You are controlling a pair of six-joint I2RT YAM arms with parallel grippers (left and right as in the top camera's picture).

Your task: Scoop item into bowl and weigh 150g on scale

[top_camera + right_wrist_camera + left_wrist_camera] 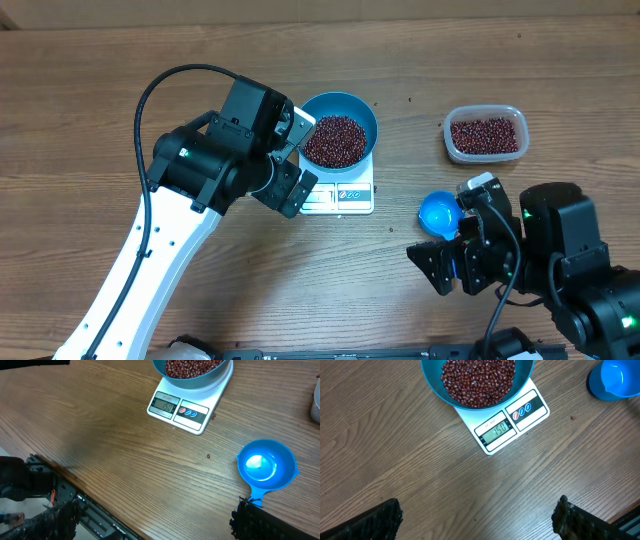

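Left gripper (305, 158): open, fingers spread wide and empty, hovering above the wooden table (90, 120) just left of the scale.
Scale (340, 195): flat, white and square, left of the table's centre. Its display edge faces the robot and reads 150.
Bowl (355, 102): deep metallic blue, standing upright on the scale and covering most of its platform.
Beans (335, 140): a loose red-brown heap inside the bowl.
Scoop (438, 213): small, blue and empty, lying on the table to the right of the scale, with its handle pointing at the right gripper.
Right gripper (455, 230): released and spread wide, holding nothing; one finger is right at the scoop handle in the image, contact unclear.
Tub (450, 140): clear plastic, at the far right, with more beans inside.
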